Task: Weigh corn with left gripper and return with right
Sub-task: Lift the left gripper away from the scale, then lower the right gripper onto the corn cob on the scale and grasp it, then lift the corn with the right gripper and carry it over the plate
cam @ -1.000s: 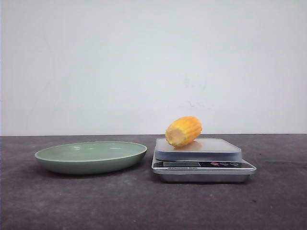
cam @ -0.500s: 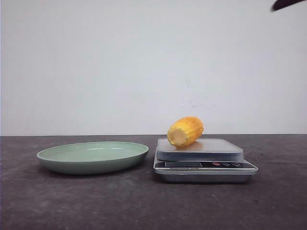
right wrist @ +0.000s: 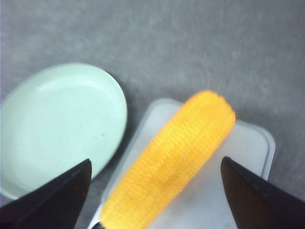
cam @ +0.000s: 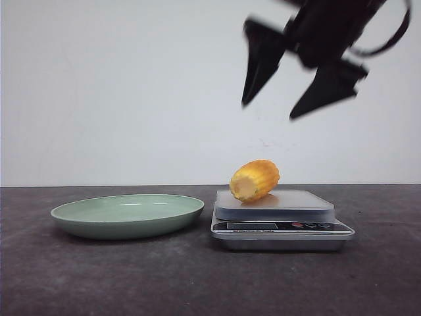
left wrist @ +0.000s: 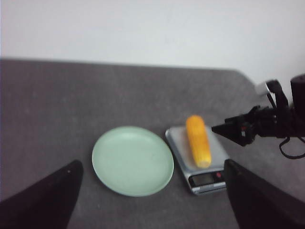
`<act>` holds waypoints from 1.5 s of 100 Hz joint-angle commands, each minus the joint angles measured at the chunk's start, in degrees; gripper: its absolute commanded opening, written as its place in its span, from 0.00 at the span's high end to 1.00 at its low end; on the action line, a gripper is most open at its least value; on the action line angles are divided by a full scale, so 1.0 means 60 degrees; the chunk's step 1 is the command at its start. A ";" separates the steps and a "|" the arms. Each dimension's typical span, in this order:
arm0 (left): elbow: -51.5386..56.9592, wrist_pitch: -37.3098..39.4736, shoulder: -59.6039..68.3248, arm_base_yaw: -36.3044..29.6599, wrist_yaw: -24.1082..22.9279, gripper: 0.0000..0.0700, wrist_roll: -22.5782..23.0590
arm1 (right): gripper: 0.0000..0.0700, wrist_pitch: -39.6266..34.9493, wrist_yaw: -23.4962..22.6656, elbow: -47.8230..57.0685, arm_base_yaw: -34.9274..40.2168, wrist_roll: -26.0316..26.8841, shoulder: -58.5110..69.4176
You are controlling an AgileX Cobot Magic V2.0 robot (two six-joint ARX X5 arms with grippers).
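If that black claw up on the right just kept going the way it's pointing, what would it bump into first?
Most likely the corn. The right gripper hangs open above the scale, and its wrist view shows the corn between the fingers. Depth is hard to judge.

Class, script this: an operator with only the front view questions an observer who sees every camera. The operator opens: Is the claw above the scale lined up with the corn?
Observer: Yes. Its own wrist view shows the corn lying between the open fingers of the right claw.
Operator: The corn looks stubby. Is it?
Observer: No, you see its end. The left wrist view shows it running lengthwise along the scale.
Operator: Where is the left claw?
Observer: The left claw is open, back from the plate and the scale.
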 commanded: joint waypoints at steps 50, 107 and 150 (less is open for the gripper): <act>-0.2007 0.0816 -0.0375 -0.0087 0.0066 0.21 -0.0372 | 0.22 0.0623 0.0084 0.0164 0.0135 0.1075 0.2029; -0.2007 0.0758 -0.0379 -0.0087 0.0004 0.21 -0.0233 | 1.00 0.0834 0.0933 0.0204 0.0612 0.1024 0.1759; -0.2007 0.1002 -0.0379 -0.0087 -0.0153 0.21 -0.0226 | 1.00 -0.0055 0.0856 0.1993 0.2885 0.0448 -0.1009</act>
